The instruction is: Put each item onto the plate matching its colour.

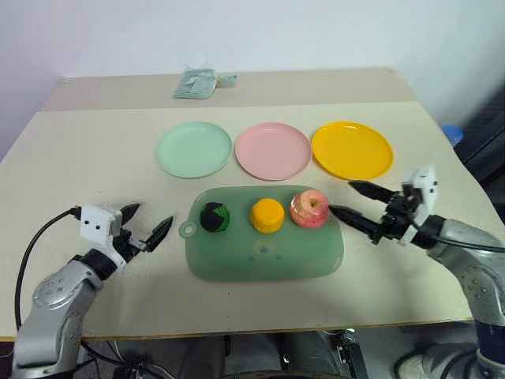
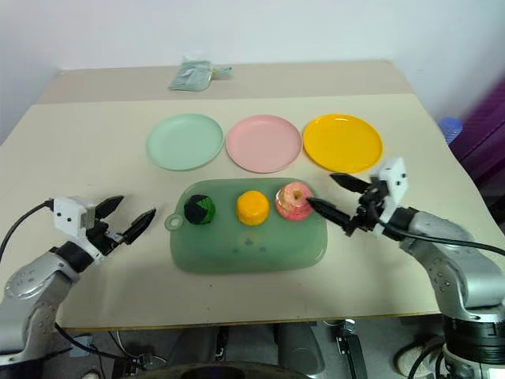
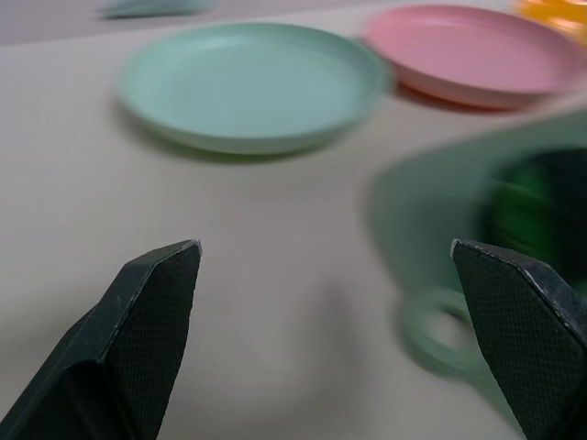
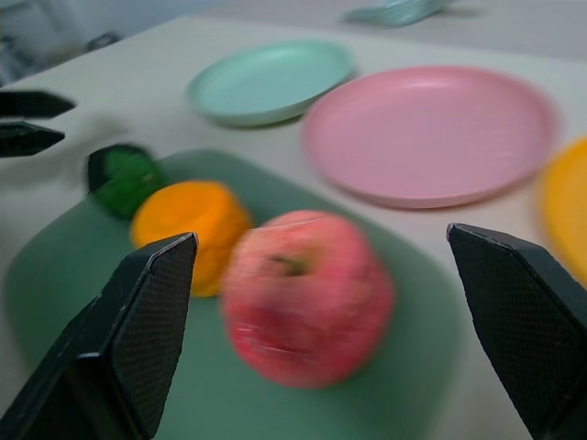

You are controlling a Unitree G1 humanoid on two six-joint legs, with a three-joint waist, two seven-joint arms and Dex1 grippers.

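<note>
Three items sit in a row on a green board (image 1: 264, 257): a dark green-and-black ball (image 1: 214, 217), an orange-yellow fruit (image 1: 267, 215) and a pink-red apple (image 1: 308, 208). Behind the board lie three plates: mint green (image 1: 193, 149), pink (image 1: 273, 150) and yellow (image 1: 352, 149). My right gripper (image 1: 349, 200) stands open just right of the apple, its fingers pointing at it without touching. In the right wrist view the apple (image 4: 307, 307) lies between the two fingers. My left gripper (image 1: 146, 222) is open over the table, left of the board's loop handle (image 3: 438, 330).
A folded pale green cloth (image 1: 199, 83) lies at the table's far edge. The table's front edge runs close below both arms. A blue object (image 1: 451, 134) shows beyond the table's right side.
</note>
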